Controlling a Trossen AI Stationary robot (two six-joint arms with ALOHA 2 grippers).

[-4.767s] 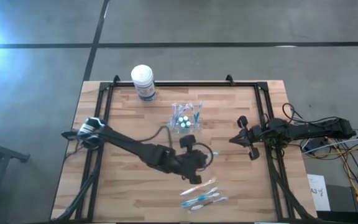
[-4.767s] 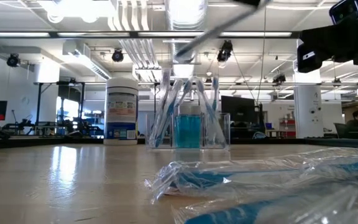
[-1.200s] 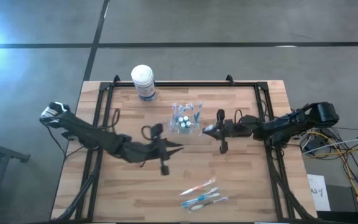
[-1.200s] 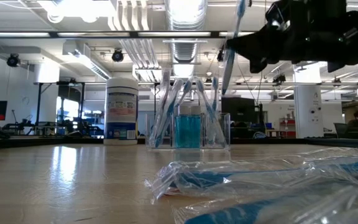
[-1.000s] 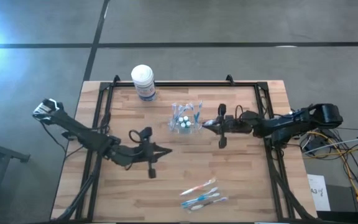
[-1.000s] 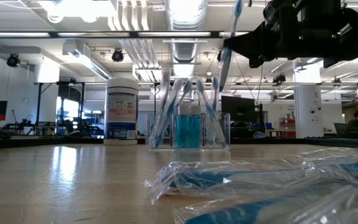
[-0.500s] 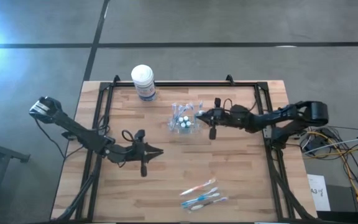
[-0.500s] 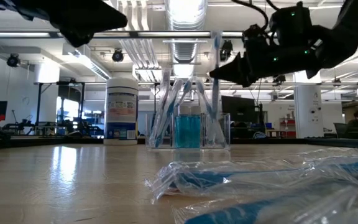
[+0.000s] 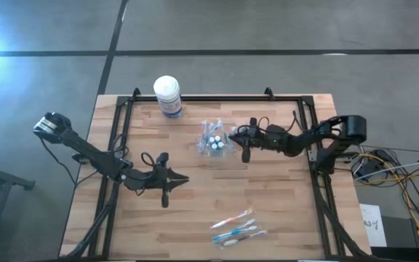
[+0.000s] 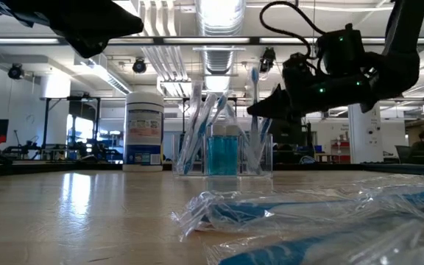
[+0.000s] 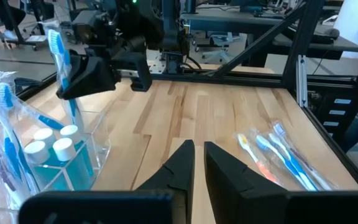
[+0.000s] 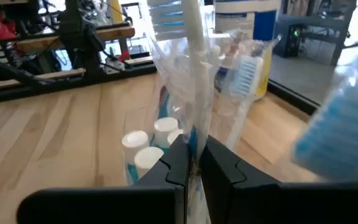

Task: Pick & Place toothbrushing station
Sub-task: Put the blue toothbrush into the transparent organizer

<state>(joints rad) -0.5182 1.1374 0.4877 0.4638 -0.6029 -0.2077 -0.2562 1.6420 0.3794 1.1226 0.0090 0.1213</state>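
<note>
The clear plastic cup stands at the table's middle far part, holding several wrapped blue-white toothbrushes and white-capped tubes. My right gripper is at the cup's right side, shut on one wrapped toothbrush that stands upright, head up. It also shows in the left wrist view. My left gripper is shut and empty above the table's middle left. More wrapped toothbrushes lie flat near the front edge. My right gripper pinches the wrapped toothbrush's handle between its two fingers, well below the head. The fingers come level from the table's right and lie across the handle. The brush stands upright, its lower end down among the brushes in the cup.
A white-lidded canister with a blue label stands at the far left of the cup. The black frame rails run along the table's sides and far edge. Bare wood lies between the cup and the loose toothbrushes.
My right gripper has gone toward the table's left, up to the cup, and down, carrying the toothbrush upright so its lower end now stands in the cup. My left gripper has drawn back toward the table's left edge, having opened to let the toothbrush go and shut again.
</note>
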